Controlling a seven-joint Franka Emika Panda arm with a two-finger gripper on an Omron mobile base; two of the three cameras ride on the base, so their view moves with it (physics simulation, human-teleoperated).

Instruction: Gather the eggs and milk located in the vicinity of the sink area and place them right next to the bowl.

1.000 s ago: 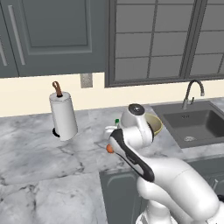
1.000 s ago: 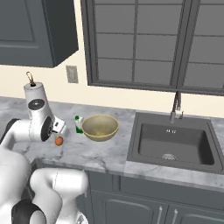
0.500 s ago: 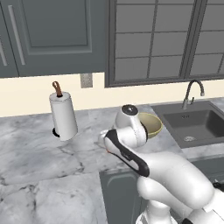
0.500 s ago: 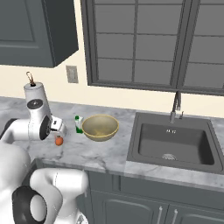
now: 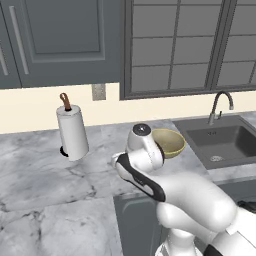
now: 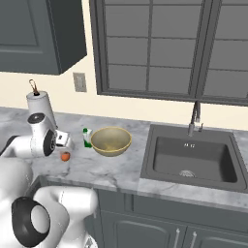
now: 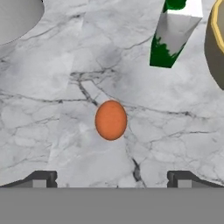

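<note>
One orange-brown egg point(image 7: 111, 120) lies on the marble counter, and it appears again in the right base view as the egg point(image 6: 65, 156), left of the bowl. The other egg is out of view. My gripper point(image 7: 111, 180) hangs just above this egg, open, its fingertips point(image 7: 41, 179) wide apart and holding nothing. The milk carton point(image 7: 173, 33) stands beyond the egg, the same carton point(image 6: 87, 138) touching or nearly touching the tan bowl point(image 6: 111, 141). In the left base view my arm hides the egg and milk, while the bowl point(image 5: 170, 141) shows behind it. The sink point(image 6: 191, 157) lies to the right.
A paper towel roll point(image 5: 72, 132) stands at the back left of the counter, and its base point(image 7: 17, 15) is near the hand. The curved faucet point(image 6: 195, 116) rises behind the basin. Bare marble point(image 5: 40, 185) stretches to the left.
The egg, milk and bowl stay where they were. My arm's wrist has swung and now covers the egg in the left base view; the hand has shifted only slightly.
</note>
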